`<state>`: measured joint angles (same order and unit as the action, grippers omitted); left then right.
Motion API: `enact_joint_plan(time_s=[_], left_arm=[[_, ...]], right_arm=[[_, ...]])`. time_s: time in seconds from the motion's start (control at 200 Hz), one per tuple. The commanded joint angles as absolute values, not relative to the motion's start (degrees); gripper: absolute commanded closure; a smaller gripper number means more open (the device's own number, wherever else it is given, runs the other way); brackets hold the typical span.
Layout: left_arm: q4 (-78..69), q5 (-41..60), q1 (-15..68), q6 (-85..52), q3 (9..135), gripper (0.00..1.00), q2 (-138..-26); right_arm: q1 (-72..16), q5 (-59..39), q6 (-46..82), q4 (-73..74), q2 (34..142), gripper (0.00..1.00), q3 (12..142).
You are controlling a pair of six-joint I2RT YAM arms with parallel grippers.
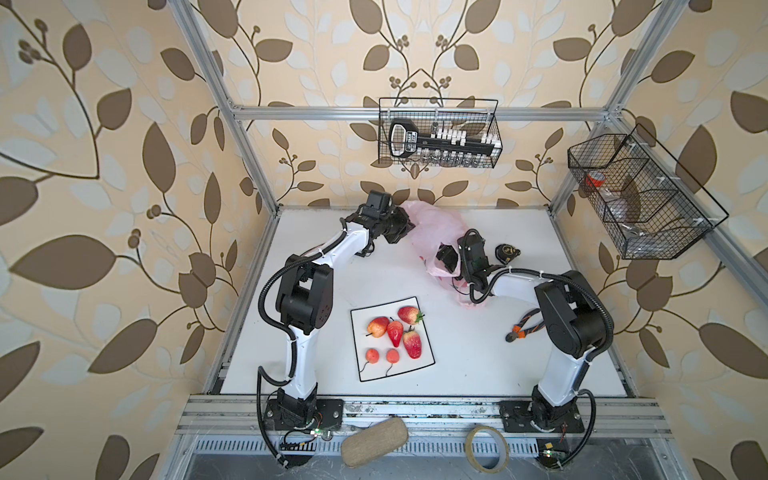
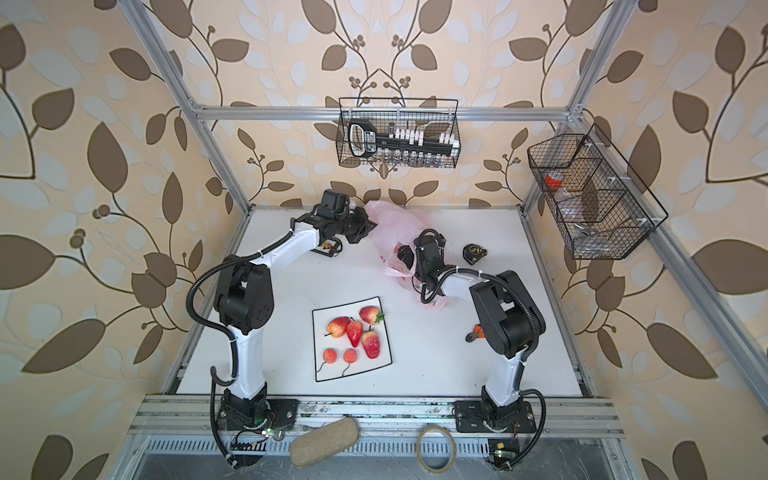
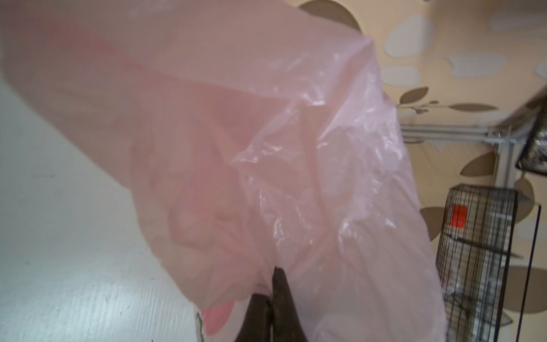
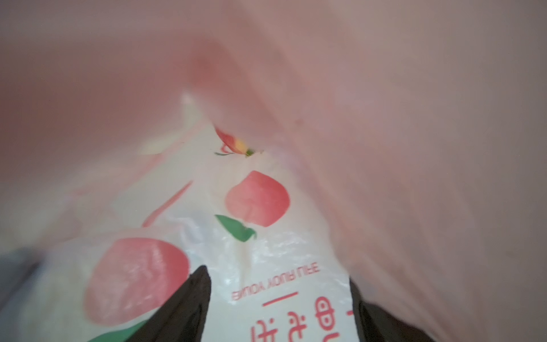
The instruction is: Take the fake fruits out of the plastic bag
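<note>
At table (image 1: 478, 340) rear, left pincer (image 3: 273, 275) pinches bag (image 1: 432, 224); right pincer (image 4: 278, 275), wide, inside: film may slip, burying fruit (image 4: 233, 143).

In the right wrist view, a fold of the thin translucent pink plastic bag (image 4: 384, 148) covers most of a small glossy red-yellow fake fruit (image 4: 233, 143); the near film is a blur. In both top views the black-and-white right arm (image 1: 565, 316) hides part of the orange-handled pliers (image 1: 524, 326).
</note>
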<state>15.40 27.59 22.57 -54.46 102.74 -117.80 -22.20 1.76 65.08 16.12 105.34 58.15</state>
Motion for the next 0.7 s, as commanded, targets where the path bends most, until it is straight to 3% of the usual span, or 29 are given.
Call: enact_joint_plan(time_s=[0.0, 0.46, 0.695], left_arm=[[23.4, 28.4, 25.0, -42.7, 107.4, 1.00, -115.0], [24.1, 30.2, 26.0, -37.4, 103.8, 1.00, -112.1], [24.8, 30.2, 25.1, -38.0, 103.8, 1.00, -112.8]], right_arm=[[-21.1, 3.4, 64.8, 17.6, 102.1, 0.25, 56.3], [-19.0, 7.1, 66.0, 12.7, 101.1, 0.22, 53.8], [-18.7, 12.8, 64.9, 2.7, 102.1, 0.19, 58.4]])
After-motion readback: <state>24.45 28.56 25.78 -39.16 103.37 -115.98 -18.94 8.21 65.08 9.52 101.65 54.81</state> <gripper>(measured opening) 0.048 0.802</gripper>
